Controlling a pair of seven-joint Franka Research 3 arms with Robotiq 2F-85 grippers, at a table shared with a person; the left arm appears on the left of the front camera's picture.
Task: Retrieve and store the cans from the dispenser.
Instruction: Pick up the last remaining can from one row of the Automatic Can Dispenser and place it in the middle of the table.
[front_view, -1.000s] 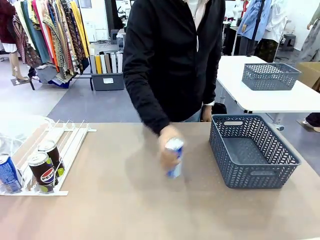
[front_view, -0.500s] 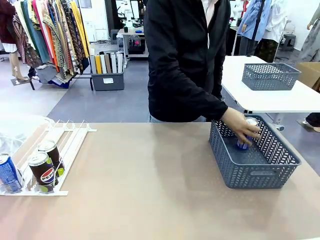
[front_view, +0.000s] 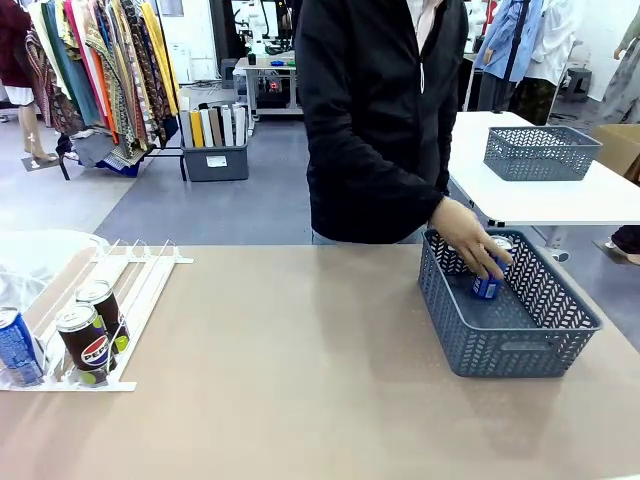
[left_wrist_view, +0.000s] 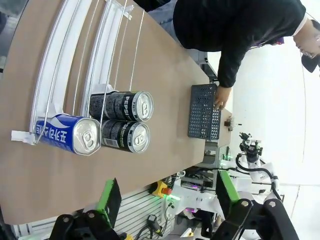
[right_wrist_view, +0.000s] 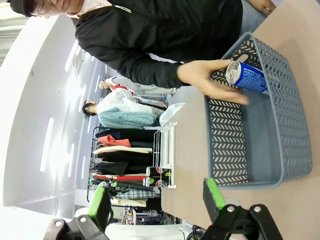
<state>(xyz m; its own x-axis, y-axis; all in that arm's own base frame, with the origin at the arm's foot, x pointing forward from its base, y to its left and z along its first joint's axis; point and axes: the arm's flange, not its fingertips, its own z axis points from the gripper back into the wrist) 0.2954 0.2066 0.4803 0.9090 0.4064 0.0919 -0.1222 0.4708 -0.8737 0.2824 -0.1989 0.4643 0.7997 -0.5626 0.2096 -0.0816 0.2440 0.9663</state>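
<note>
Cans (front_view: 85, 345): three stand upright, tops up, at the dispenser's (front_view: 140, 280) low end by the desk's (front_view: 300, 380) left edge. A blue can (front_view: 487, 288), near upright, top up, is in the person's hand (front_view: 462, 232) at the basket's (front_view: 520, 350) far end. Left gripper (left_wrist_view: 167, 192) and right gripper (right_wrist_view: 156, 197) gape wide, empty.

The rack (front_view: 140, 272) is done in plain white, and the table (front_view: 300, 390) under it is coloured a flat tan, no pattern at all. At the rack's low end a black can (front_view: 85, 345) is marked with a red, white and blue round logo. A second black can (front_view: 103, 303) is tinged green low down, and a blue can (front_view: 18, 347) is lettered in white. All tops are silver. Well away from the rack, the basket (front_view: 500, 350) is coloured grey-blue, walls cut in a chevron pattern, with a second blue can (front_view: 487, 288) inside. The sleeve (front_view: 370, 150) above is plain black.
</note>
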